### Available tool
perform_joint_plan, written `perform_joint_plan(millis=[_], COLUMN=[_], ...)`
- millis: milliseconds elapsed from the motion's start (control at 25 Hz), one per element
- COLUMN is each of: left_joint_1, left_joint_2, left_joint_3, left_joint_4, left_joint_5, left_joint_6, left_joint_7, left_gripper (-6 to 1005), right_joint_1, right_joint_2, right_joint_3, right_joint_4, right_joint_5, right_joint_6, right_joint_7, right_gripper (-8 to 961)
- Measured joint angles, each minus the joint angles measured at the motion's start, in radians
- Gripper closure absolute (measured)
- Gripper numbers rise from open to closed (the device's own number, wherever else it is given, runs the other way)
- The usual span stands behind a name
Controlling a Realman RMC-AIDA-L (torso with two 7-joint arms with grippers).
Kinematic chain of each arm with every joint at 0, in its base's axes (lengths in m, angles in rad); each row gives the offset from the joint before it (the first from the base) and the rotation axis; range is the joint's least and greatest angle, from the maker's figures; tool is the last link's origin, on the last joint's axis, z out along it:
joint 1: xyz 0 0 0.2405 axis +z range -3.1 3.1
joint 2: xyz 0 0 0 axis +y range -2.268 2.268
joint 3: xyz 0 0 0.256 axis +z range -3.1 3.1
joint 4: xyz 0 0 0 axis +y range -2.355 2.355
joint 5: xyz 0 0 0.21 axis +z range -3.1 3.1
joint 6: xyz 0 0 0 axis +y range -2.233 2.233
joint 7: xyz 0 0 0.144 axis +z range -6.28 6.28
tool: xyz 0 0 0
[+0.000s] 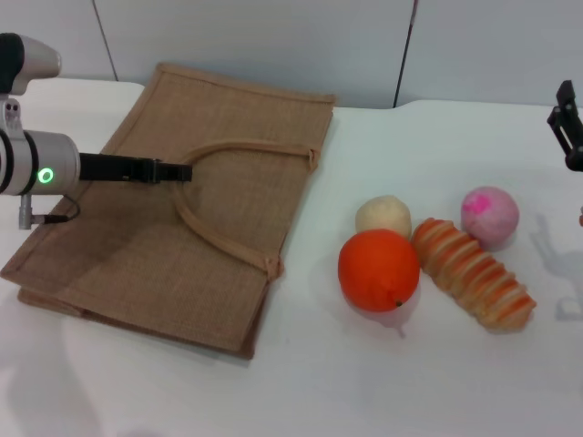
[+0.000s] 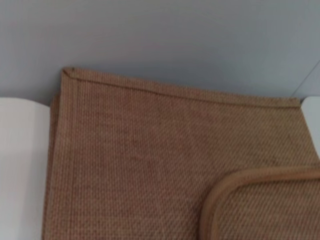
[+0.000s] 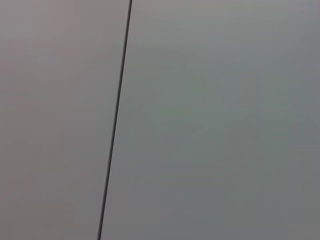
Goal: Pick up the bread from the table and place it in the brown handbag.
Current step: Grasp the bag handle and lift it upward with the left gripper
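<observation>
The bread (image 1: 474, 271), a ridged loaf with orange-brown and cream stripes, lies on the white table (image 1: 383, 382) at the right, beside the orange fruit. The brown handbag (image 1: 182, 209) lies flat on the table's left half, and its weave fills the left wrist view (image 2: 150, 165). My left gripper (image 1: 182, 171) reaches in from the left low over the bag, with its tip at the bend of the upper handle loop (image 1: 237, 146). My right gripper (image 1: 567, 123) is raised at the right edge, well above and behind the bread. The right wrist view shows only the wall.
A round orange fruit (image 1: 378, 270) touches the bread's left end. A small cream bun (image 1: 383, 217) sits behind the fruit. A pink ball (image 1: 490, 216) lies behind the bread. A grey wall stands behind the table.
</observation>
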Motion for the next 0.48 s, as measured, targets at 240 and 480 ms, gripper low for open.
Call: perform_joint_plan(millis=[240, 480], left_joint_1=[-0.003, -0.006], left_joint_2=[0.000, 0.002], left_joint_3=[0.000, 0.000], left_joint_4=[0.007, 0.038], left_joint_5=[0.005, 0.023], left_joint_6=[-0.005, -0.043], left_joint_7=[-0.006, -0.002], left_gripper=[336, 336], right_joint_1=[0.000, 0.000], right_joint_2=[0.000, 0.000], right_joint_3=[0.000, 0.000], right_joint_4=[0.000, 0.000], right_joint_5=[0.000, 0.000], right_joint_6=[0.000, 0.000], right_joint_7=[0.000, 0.000], right_gripper=[74, 75])
